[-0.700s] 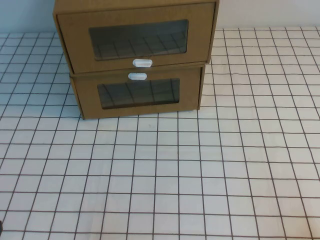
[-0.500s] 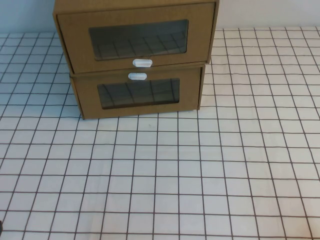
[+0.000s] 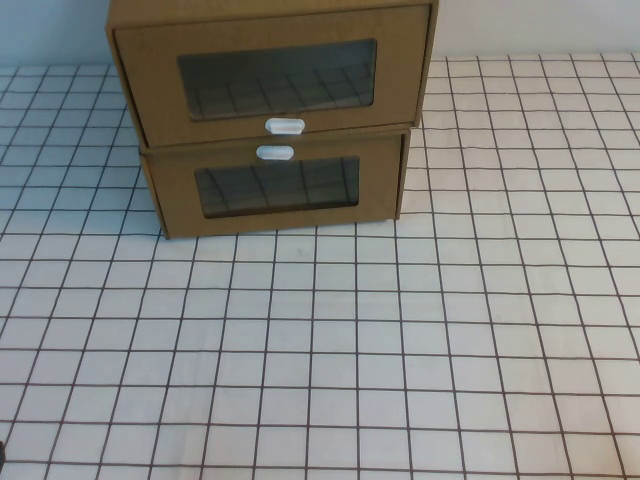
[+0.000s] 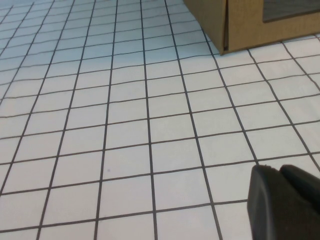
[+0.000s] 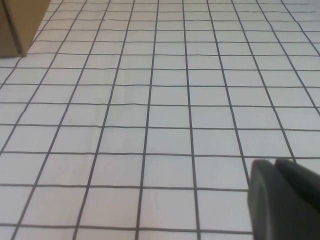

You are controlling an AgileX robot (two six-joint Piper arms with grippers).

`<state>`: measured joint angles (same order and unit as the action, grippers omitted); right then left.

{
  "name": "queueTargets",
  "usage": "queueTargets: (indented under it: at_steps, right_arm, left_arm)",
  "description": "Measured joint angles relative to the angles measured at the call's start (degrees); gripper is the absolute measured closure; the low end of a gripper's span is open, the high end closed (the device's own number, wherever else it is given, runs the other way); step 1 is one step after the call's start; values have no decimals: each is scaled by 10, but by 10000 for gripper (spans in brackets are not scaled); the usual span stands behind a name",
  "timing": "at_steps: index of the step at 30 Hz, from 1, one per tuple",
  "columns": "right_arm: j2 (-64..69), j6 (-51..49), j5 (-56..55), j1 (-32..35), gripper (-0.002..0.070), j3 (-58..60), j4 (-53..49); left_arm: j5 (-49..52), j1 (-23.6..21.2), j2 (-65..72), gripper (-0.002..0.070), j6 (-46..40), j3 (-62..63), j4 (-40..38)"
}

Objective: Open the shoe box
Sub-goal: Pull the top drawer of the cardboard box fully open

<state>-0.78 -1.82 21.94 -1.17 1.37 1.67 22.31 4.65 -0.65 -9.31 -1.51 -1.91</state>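
**Left gripper** [image 4: 281, 172]: seen only from its own wrist camera, low over the checked cloth [image 3: 420, 340]. Its two dark fingers [image 4: 262, 200] lie side by side with only a thin seam between them. The claw is narrow, closed on itself and gripping no object.

**Right gripper** [image 5: 276, 167]: also seen only from its own wrist camera, low over the same cloth. Its fingers [image 5: 265, 200] are pressed together. The claw is narrow, closed on itself and gripping no object.

**Task item:** two brown cardboard boxes stand stacked well ahead of both claws, at the far side of the table.
- The upper shoe box [image 3: 400, 75] sits squarely on the lower shoe box [image 3: 378, 180].
- Each front has a dark window, the upper window [image 3: 277, 78] and the lower window [image 3: 277, 186].
- Each front also has a small white pull. The upper handle [image 3: 285, 126] sits at the bottom edge of its front and the lower handle [image 3: 275, 153] at the top edge of its front, so the two lie one just above the other.
- Both fronts appear flush with their boxes, so both boxes are closed.

**Position relative to the claws:**
- The stack stands more on the left gripper's side than the right's.
- From the left gripper, the nearest part is a bottom front corner of the lower shoe box, ahead and across open cloth.
- From the right gripper, the opposite bottom front corner lies ahead and well off toward the left gripper's side.
- Neither claw touches either box or either handle.
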Motion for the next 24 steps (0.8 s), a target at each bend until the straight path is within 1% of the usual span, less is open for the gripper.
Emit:
queueTargets:
  at_steps: [7,20,24]
  right_arm:
    - [0,0,0,0,689,0,0]
    - [0,0,0,0,689,0,0]
    - [0,0,0,0,689,0,0]
  left_arm:
    - [0,0,0,677,-4,0,25]
    - [-4,0,0,677,-4,0,31]
    - [-32,0,0,677,23,0,-8]
